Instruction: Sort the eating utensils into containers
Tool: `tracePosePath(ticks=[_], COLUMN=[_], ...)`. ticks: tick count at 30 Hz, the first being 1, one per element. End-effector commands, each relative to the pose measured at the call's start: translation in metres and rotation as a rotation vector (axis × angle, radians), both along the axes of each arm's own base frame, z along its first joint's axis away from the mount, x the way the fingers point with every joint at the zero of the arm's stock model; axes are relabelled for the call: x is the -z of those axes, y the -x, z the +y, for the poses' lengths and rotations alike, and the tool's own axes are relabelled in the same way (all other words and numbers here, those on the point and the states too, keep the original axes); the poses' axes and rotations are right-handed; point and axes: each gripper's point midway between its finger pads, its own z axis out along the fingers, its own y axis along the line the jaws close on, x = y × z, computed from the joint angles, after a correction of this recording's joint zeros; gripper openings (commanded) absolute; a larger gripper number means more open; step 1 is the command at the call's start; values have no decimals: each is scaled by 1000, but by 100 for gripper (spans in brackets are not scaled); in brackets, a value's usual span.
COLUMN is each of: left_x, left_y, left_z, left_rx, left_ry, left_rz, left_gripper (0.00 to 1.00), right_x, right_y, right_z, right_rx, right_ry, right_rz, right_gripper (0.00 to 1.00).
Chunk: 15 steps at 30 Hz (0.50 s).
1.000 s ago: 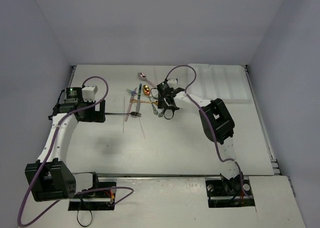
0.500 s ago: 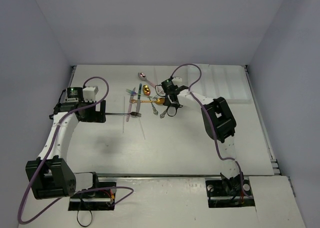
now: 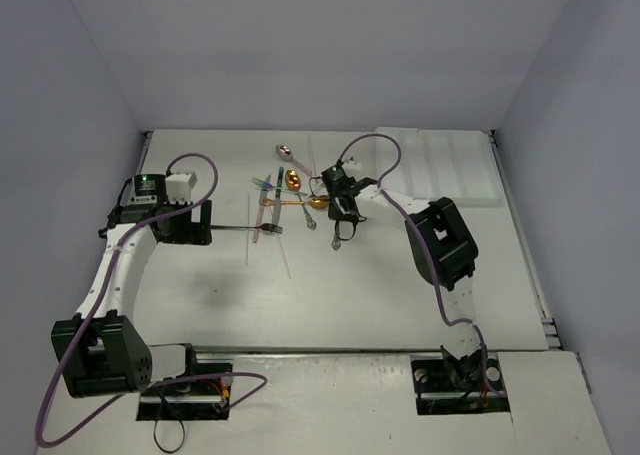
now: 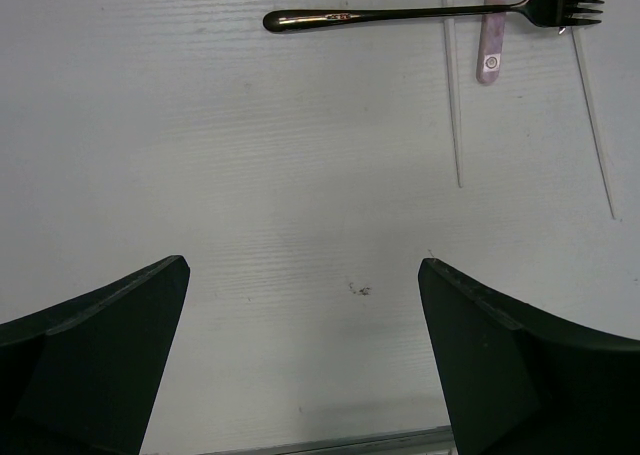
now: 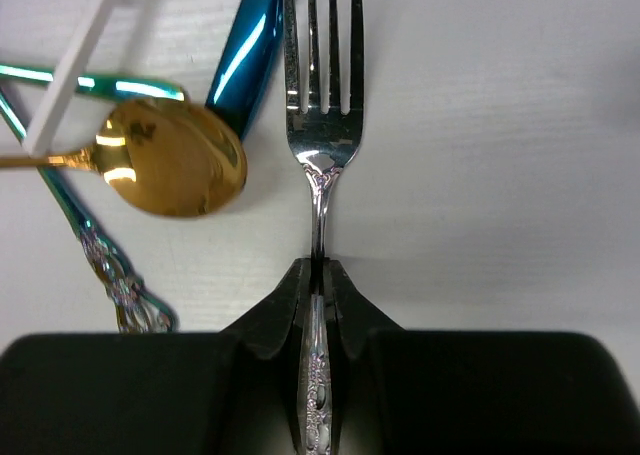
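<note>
Pinching silver fork by handle, right claw clamped tight (left claw spread wide)

No readable words, brands or numbers anywhere. Only a small reddish mark on the handle of the slim dark metal fork, too tiny to make out. A little round emblem at the end of the pale pink flat handle, likewise illegible. Embossed scrollwork without letters on the stem of the ornate silver metal fork. A dark speck on the bowl of the shiny gold spoon; stamp or reflection, impossible to tell.
</note>
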Motion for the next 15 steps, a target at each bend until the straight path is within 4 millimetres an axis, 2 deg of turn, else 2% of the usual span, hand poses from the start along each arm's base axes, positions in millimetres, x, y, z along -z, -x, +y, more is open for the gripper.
tracePosePath(ticks=[1, 4, 10, 13, 15], left_x=[-28, -28, -32, -35, -36], left_y=[-16, -16, -15, -14, -13], left_z=[4, 4, 3, 3, 1], left_rx=[-11, -11, -4, 7, 18], left_ry=[-10, -9, -9, -12, -9], left_rz=[-105, -107, -114, -126, -132], left_gripper=[97, 97, 97, 97, 97], right_x=[-58, -85, -154, -184, -195], right_y=[17, 15, 5, -1, -10], right_z=[1, 1, 2, -9, -29], right_rx=[-29, -68, -243, -337, -364], right_ry=[-55, -58, -16, 48, 79], right_rz=[-48, -103, -255, -326, -343], right_gripper=[0, 0, 0, 0, 0])
